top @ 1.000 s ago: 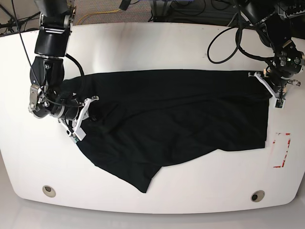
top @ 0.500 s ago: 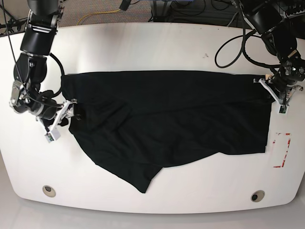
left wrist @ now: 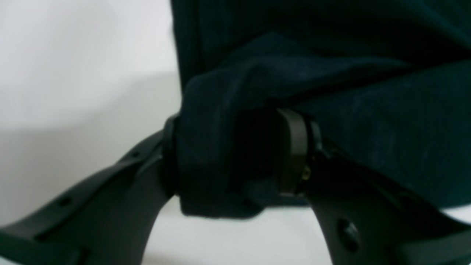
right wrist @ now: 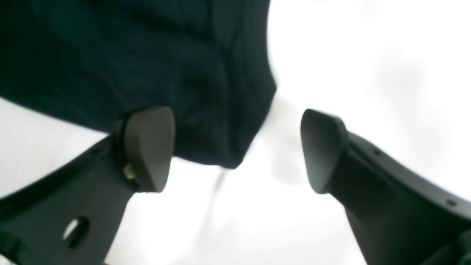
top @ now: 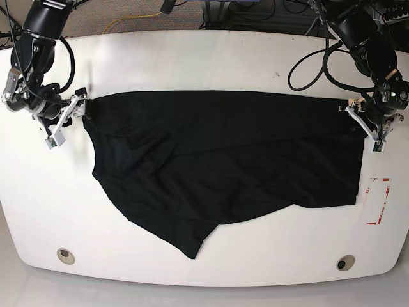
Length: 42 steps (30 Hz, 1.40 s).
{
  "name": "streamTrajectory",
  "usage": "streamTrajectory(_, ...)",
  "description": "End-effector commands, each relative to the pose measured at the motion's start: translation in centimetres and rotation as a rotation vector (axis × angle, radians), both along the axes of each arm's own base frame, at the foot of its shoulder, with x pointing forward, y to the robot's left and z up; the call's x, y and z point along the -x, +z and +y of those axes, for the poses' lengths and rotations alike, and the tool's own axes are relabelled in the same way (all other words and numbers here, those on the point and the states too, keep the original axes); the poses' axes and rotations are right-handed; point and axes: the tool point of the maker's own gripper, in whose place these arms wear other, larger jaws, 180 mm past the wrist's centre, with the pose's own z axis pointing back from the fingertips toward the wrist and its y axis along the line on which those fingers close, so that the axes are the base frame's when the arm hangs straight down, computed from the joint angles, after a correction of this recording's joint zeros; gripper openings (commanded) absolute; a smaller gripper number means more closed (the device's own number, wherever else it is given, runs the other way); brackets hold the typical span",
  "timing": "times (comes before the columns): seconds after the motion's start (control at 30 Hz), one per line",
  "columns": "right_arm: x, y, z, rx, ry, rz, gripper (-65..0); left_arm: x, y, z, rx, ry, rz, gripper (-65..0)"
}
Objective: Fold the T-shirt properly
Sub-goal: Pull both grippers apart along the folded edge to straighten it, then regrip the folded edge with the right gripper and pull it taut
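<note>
Both grippers sit at opposite ends of the black T-shirt [top: 223,166], which lies spread and rumpled across the white table [top: 204,57]. Right gripper [right wrist: 235,151] stands wide apart, cloth edge just past one finger [right wrist: 147,147]. Left gripper [left wrist: 235,158] has a fabric fold bunched between its fingers (clamped or loosening, can't tell).

T-shirt [top: 223,163] spread across table [top: 192,57], 1 hand [top: 71,114] at each end
</note>
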Motion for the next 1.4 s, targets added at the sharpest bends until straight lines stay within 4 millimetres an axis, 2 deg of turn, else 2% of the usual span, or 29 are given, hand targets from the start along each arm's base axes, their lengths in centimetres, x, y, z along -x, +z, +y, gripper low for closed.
streamTrajectory(0.0, -0.6, 0.7, -0.4, 0.005, -0.027, -0.059, -15.4, -1.5, 0.6, 0.4, 0.022, 0.005, -0.072, -34.2)
streamTrajectory(0.1, -0.4, -0.1, -0.4, 0.032, -0.039, -0.048, -15.4, -1.5, 0.1, 0.8, 0.033, 0.008, -0.076, -34.2)
streamTrajectory(0.23, -0.1, -1.4, 0.4, 0.062, -0.041, -0.022, -15.7, -1.1, -1.8, 0.5, 0.073, 0.010, -0.038, -34.3)
streamTrajectory(0.3, -0.1, -1.5, 0.9, 0.048, -0.041, -0.024, -19.8, -1.0, -1.9, 0.5, 0.074, 0.012, -0.035, -34.6)
streamTrajectory(0.33, -0.1, -1.6, 1.1, 0.042, -0.042, -0.023, -23.9, -0.9, -1.9, 0.6, 0.073, 0.015, -0.035, -35.1)
streamTrajectory(0.37, 0.0, -1.6, 1.1, 0.042, -0.041, -0.022, -30.8, -0.9, -1.9, 0.6, 0.074, 0.017, -0.034, -37.8)
streamTrajectory(0.43, 0.0, -1.7, 1.2, 0.038, -0.042, -0.019, -46.9, -0.7, -2.1, 0.6, 0.073, 0.015, -0.028, -47.6)
streamTrajectory(0.47, 0.2, -1.8, 1.2, 0.037, -0.041, -0.015, -52.8, -0.4, -2.3, 0.5, 0.073, 0.013, -0.020, -51.0)
streamTrajectory(0.53, 0.4, -1.9, 1.2, 0.040, -0.040, -0.008, -62.6, 0.2, -2.7, 0.6, 0.068, 0.012, -0.005, -56.7)
streamTrajectory(0.57, 0.5, -2.0, 1.2, 0.042, -0.038, -0.001, -64.2, 0.4, -2.6, 1.0, 0.059, 0.012, 0.002, -58.3)
streamTrajectory(0.63, 1.4, -2.4, 0.9, 0.053, -0.039, 0.030, -64.2, 0.5, -2.4, 1.5, 0.046, 0.013, 0.005, -59.4)
streamTrajectory(0.73, 2.4, -2.1, 0.4, 0.091, -0.026, 0.046, -64.2, 2.2, -3.2, 2.2, 0.032, 0.020, 0.041, -59.4)
streamTrajectory(0.8, 3.9, -1.5, -0.5, 0.130, -0.031, 0.052, -64.2, 3.1, -2.5, 3.1, -0.012, 0.013, 0.045, -59.4)
streamTrajectory(0.93, 5.9, -0.8, -0.6, 0.183, -0.004, 0.068, -63.9, 5.1, -2.0, 3.2, -0.069, -0.013, 0.065, -58.7)
streamTrajectory(0.97, 6.5, -0.6, -0.5, 0.199, 0.009, 0.074, -61.5, 5.8, -1.9, 3.2, -0.084, -0.022, 0.074, -57.5)
streamTrajectory(1.03, 7.2, -0.3, -0.3, 0.219, 0.026, 0.077, -52.8, 6.7, -1.8, 3.2, -0.104, -0.032, 0.084, -51.8)
streamTrajectory(1.2, 7.9, 1.4, 0.5, 0.266, 0.071, 0.040, -23.1, 7.4, 0.0, 3.2, -0.162, -0.054, 0.061, -30.0)
streamTrajectory(1.27, 7.5, 2.2, 1.1, 0.273, 0.084, 0.009, -18.4, 7.2, 0.5, 2.9, -0.173, -0.055, 0.060, -28.9)
streamTrajectory(1.33, 7.2, 2.5, 2.2, 0.244, 0.082, -0.017, -17.3, 7.0, 1.1, 2.8, -0.178, -0.054, 0.060, -29.0)
streamTrajectory(1.37, 7.0, 2.6, 2.8, 0.221, 0.082, -0.031, -17.8, 6.2, 2.1, 2.6, -0.180, -0.057, 0.031, -29.0)
